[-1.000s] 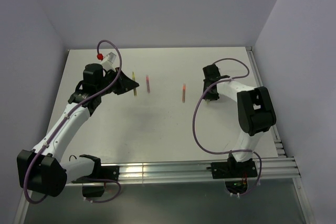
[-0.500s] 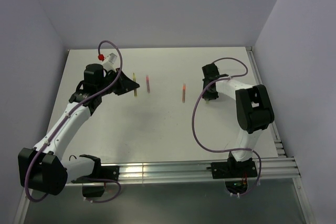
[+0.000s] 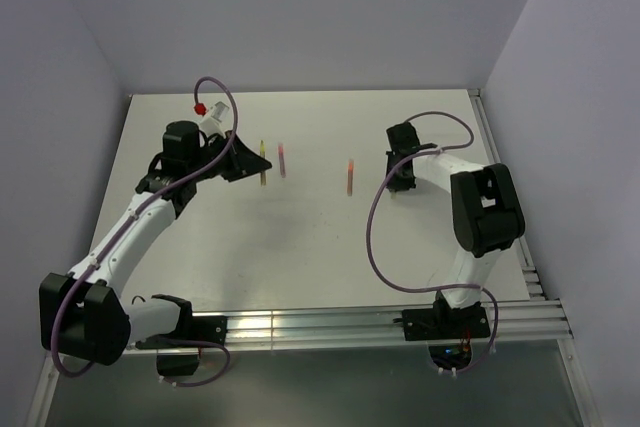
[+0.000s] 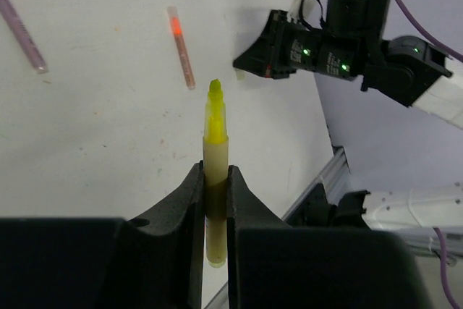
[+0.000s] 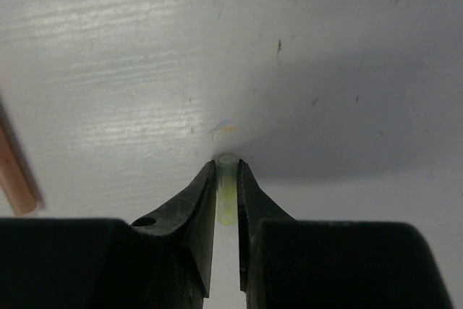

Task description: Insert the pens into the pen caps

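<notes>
My left gripper (image 3: 256,163) is shut on the tan-olive pen (image 3: 262,161) and holds it above the table at the back left. In the left wrist view the pen (image 4: 215,146) sticks out past the fingers (image 4: 189,200), its yellow tip bare and pointing toward the right arm. My right gripper (image 3: 398,187) is down at the table and shut on a pale yellow-green pen cap (image 5: 226,193), open end toward the table. Two red pens lie flat, one (image 3: 282,159) near the left gripper, one (image 3: 349,176) left of the right gripper.
The white table (image 3: 300,247) ends in grey walls at the back and sides, with a metal rail (image 3: 350,325) along the near edge. A red pen's end (image 5: 16,175) lies left of the right fingers. The other pen caps are on their pens.
My left gripper has moved a little right with the olive pen. The right gripper has stayed in place on the cap.
</notes>
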### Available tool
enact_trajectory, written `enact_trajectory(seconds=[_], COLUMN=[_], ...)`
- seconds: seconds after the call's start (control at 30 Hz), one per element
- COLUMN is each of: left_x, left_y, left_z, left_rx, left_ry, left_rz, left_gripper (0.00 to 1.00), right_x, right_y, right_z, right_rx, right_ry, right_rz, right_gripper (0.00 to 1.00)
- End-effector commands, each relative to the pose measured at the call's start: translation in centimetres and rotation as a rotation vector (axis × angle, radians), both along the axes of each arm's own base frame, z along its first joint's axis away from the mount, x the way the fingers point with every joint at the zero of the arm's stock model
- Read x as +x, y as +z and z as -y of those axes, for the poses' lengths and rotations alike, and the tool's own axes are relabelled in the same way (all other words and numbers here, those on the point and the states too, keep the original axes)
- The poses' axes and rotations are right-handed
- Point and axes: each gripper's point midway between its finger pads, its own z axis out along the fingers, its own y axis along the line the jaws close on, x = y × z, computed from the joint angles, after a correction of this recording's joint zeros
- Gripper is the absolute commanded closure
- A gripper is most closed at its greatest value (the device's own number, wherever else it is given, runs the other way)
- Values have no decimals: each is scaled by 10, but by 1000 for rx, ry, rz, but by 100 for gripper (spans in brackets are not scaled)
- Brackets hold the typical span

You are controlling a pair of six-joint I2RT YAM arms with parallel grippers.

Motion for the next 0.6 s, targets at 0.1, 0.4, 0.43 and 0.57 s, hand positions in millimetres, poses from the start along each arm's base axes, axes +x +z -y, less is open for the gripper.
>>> enact_trajectory(seconds=[0.1, 0.4, 0.43, 0.57], left_x=[-27, -75, -79, -99], left_y=[27, 51, 55, 70], left_z=[27, 73, 75, 87], left_rx=[-95, -76, -76, -83], left_ry=[-229, -446, -460, -512], left_rz=[118, 269, 291, 361], left_gripper=[100, 100, 100, 100], right_x=[10, 8, 7, -18], right_y=[64, 255, 273, 326], right_z=[-29, -114, -120, -147], right_rx=[173, 756, 798, 990], right_ry=[30, 250, 279, 338], right_rz=[174, 637, 695, 784], right_gripper=[100, 100, 100, 100])
